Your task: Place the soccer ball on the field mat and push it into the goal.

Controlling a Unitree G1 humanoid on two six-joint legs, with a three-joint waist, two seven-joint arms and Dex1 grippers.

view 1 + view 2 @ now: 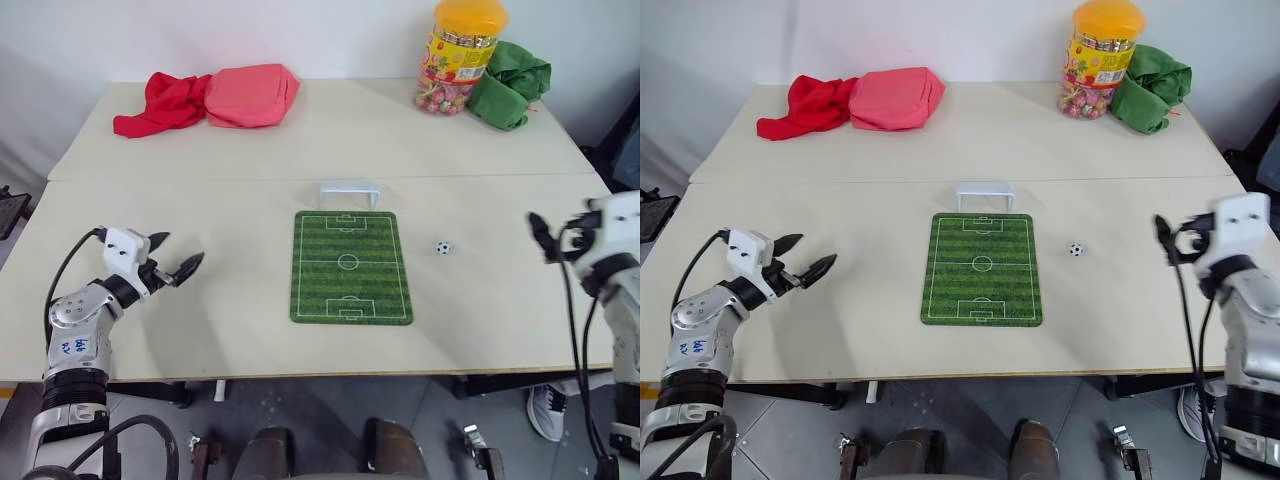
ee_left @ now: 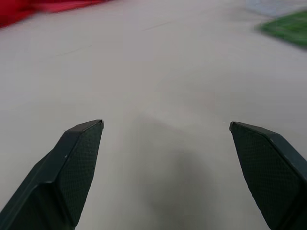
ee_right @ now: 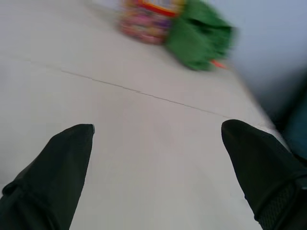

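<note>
Left pincer (image 1: 172,256), lower left of the left eye view: two black fingers spread apart, nothing between them, held over bare surface (image 1: 200,190). Right pincer (image 1: 540,236), right edge of the same view: fingers likewise wide apart and empty, as the right wrist view confirms. Both pincers stand well apart from every task item.

Count of task items: one soccer ball (image 1: 443,247), one field mat (image 1: 350,266), one goal (image 1: 349,194). The soccer ball lies on the bare surface just right of the field mat, level with the mat's upper half, not on it. The field mat lies flat at centre frame, long side running away from the camera, white pitch lines visible. The goal stands at the mat's far short edge, just beyond it, its frame upright.

Other items, far edge of the surface: one red cloth (image 1: 160,103) and one pink pouch (image 1: 250,95) touching it, upper left; one candy jar (image 1: 460,58) with a yellow lid and one green cloth (image 1: 510,84) beside it, upper right. The jar carries a printed label; its writing cannot be read.

Nothing lies between the right pincer and the soccer ball, nor between ball and mat. A seam crosses the surface just behind the goal.
</note>
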